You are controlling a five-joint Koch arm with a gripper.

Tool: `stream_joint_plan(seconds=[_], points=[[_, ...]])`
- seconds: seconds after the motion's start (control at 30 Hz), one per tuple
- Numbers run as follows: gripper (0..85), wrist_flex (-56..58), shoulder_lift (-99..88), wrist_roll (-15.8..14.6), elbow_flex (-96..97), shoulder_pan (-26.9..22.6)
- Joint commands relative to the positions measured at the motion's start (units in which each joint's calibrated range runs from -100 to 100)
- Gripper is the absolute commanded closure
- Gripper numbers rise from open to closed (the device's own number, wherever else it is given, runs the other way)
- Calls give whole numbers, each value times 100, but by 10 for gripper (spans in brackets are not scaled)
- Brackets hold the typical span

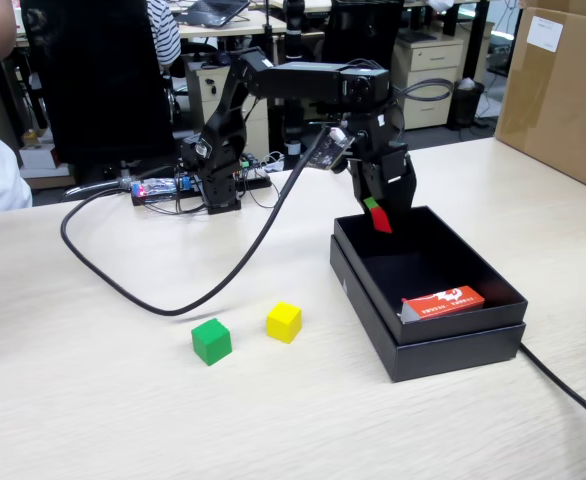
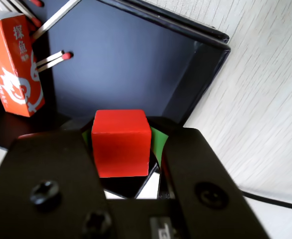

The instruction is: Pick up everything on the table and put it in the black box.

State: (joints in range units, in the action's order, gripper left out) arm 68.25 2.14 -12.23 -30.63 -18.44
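Clamped between the jaws of the gripper [image 2: 123, 164], the red cube [image 2: 121, 142] hangs above the black box's [image 1: 443, 350] far end. Below and ahead lie an orange matchbox [image 2: 14, 64] and matches [image 2: 51, 59]. Best to release over bare floor; 2 cubes, green [image 1: 211, 341] and yellow [image 1: 284, 321], wait outside.

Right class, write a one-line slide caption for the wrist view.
The hand holds a red cube over the open black box, beside an orange matchbox and loose matches.

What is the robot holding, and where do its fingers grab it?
The gripper holds a red cube over the black box. Its fingers squeeze two opposite sides, leaving the top face showing in the wrist view.
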Motion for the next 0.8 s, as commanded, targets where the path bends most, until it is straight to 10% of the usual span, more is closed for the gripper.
stream_joint_plan(seconds=[0.0, 0.37, 0.57, 0.77], points=[[847, 30, 10, -29, -473, 34], [845, 30, 1284, -68, -555, 112], [473, 56, 1479, -68, -346, 63], [403, 56, 125, -68, -102, 54]])
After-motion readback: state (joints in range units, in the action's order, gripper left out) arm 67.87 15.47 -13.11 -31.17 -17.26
